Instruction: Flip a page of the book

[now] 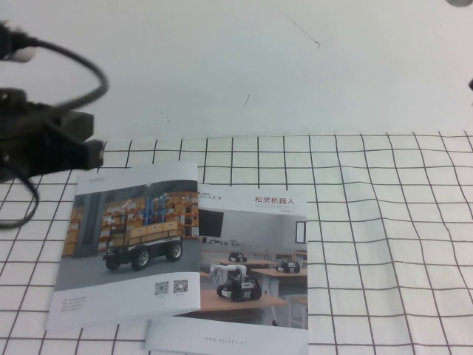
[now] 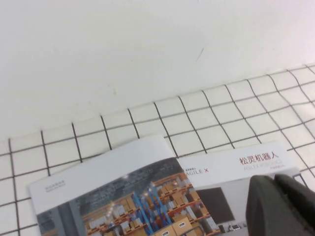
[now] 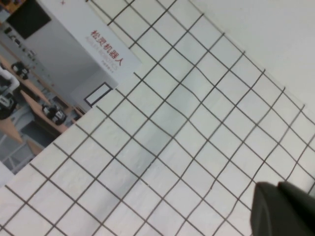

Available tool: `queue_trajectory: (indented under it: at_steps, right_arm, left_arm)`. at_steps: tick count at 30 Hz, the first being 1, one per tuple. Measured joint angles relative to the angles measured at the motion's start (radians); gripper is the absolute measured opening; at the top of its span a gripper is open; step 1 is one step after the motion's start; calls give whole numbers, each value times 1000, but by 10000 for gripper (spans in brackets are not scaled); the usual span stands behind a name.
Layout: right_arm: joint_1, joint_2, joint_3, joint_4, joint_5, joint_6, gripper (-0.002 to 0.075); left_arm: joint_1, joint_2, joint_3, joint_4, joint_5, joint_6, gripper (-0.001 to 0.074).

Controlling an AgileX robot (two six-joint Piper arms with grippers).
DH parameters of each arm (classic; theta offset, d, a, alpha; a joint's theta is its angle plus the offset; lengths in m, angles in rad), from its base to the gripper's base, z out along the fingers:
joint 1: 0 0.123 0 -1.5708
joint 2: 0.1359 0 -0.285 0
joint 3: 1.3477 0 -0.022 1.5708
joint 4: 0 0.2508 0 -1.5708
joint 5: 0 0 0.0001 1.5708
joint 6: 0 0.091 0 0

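White counter [image 1: 222,66] under a gridded cloth [image 1: 384,222] carries the book [image 1: 126,248] near its front-left corner, overlapping a second brochure [image 1: 251,274] — that one could be dragged along. The left end effector [image 1: 44,140] is held off the left edge and the right end effector [image 3: 285,209] over the right side — both are closed.

Classroom brochure [image 1: 255,251]: red title "松灵机器人", "AGILE X" at top edge; book [image 1: 129,244] cover: two QR codes

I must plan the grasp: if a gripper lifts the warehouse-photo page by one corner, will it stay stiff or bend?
The page looks thin and glossy, so it would probably flop and slip. It lies flat on the book, offering little edge. Left gripper hovers nearby; right gripper is over the cloth.
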Motion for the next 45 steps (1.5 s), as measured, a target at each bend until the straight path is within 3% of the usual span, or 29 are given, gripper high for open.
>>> queue_trajectory:
  at_steps: [11,17,32,45]
  right_arm:
    - [0,-448,556,-133,-255,97,0]
    - [0,-579,764,-198,-358,187,0]
    - [0,-941,1215,-202,-718,330,0]
    - [0,-1015,1217,-246,-529,341,0]
  left_arm:
    - [0,-692,449,-2,-153,120,-2]
    - [0,-958,607,-2,-148,127,-2]
    - [0,-1015,698,-39,-107,109,-2]
    - [0,-1015,700,-45,-103,103,-2]
